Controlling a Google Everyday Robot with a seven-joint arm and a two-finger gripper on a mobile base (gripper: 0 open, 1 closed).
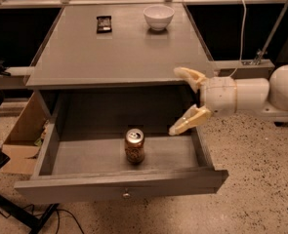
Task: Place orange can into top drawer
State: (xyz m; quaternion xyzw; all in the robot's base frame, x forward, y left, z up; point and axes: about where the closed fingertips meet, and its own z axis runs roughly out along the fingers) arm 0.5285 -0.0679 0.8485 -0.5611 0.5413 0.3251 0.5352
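The can [134, 146] stood upright in the drawer [119, 182], so placing looked done. The gripper [174, 101] hung empty, jaws spread, just above the level of the tabletop [119, 52] at its front right corner; next, it should pull clear.

Lit from overhead, moderately bright. Lays pale sheen on the table top [119, 52] and the gripper [175, 101], spread wide above the right edge of the top drawer [119, 186]. Leaves drawer recess and background dark; drops small shadow under the white bowl [158, 16].
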